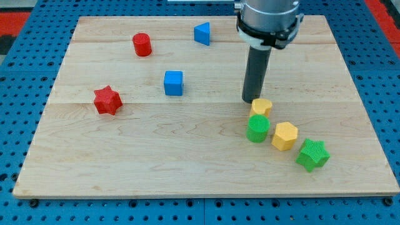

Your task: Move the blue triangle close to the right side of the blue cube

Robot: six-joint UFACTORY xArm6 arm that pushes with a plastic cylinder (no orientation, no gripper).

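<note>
My tip [252,100] sits against the small yellow block [261,106], no pincer here to open or close. Blue triangle [202,33] waits up top, well apart from the blue cube [174,82]. Careless travel could scatter the green cylinder [257,128].

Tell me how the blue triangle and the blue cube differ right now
The blue triangle is a wedge with a pointed top; the blue cube is boxy with a flat top. The triangle sits near the view's top edge of the board; the cube lies lower and further to the view's left. The triangle is nearer my tip in left-right terms, though neither touches it. Both share the same blue.
</note>
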